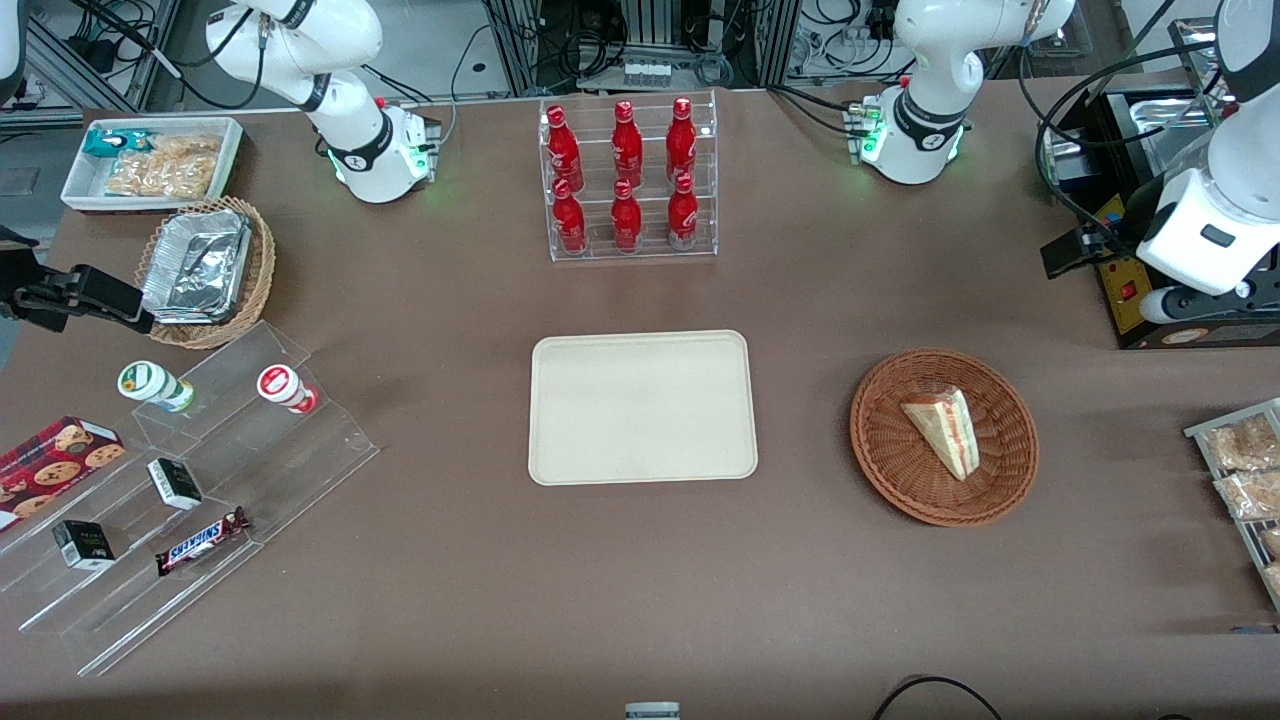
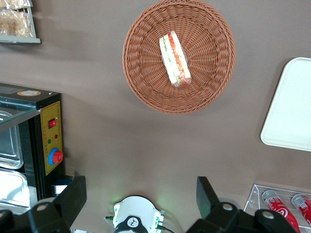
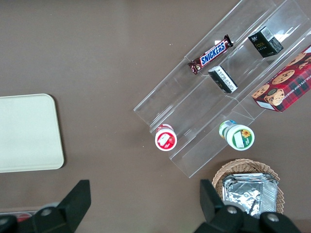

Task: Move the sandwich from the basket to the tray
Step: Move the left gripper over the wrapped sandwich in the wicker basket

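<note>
The sandwich is a pale wedge with red and green filling and lies in the round reddish-brown wicker basket. The cream tray lies flat beside the basket, toward the middle of the table, with nothing on it. My left gripper hangs above the table, farther from the front camera than the basket and toward the working arm's end. It is open and holds nothing. The left wrist view shows its fingers wide apart, with the sandwich, basket and a tray corner well ahead of them.
A black appliance stands next to the gripper. A clear rack of red bottles stands farther from the front camera than the tray. Bagged snacks lie at the working arm's end. A clear stepped stand holds goods at the parked arm's end.
</note>
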Robot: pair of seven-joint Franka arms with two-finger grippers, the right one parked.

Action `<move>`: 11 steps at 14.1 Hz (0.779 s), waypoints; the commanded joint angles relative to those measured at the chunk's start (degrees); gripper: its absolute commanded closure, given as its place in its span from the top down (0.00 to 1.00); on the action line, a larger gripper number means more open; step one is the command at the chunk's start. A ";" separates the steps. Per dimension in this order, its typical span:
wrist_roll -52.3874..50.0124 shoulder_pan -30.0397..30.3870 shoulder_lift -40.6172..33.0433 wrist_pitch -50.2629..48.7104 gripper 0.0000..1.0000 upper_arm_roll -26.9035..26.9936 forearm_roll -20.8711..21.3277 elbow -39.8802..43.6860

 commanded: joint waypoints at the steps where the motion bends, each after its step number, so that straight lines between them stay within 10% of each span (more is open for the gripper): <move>1: -1.02 0.40 0.06 0.18 1.00 -0.13 -0.99 0.19; 11: -0.85 0.75 9.63 9.20 1.00 0.13 -0.46 -3.48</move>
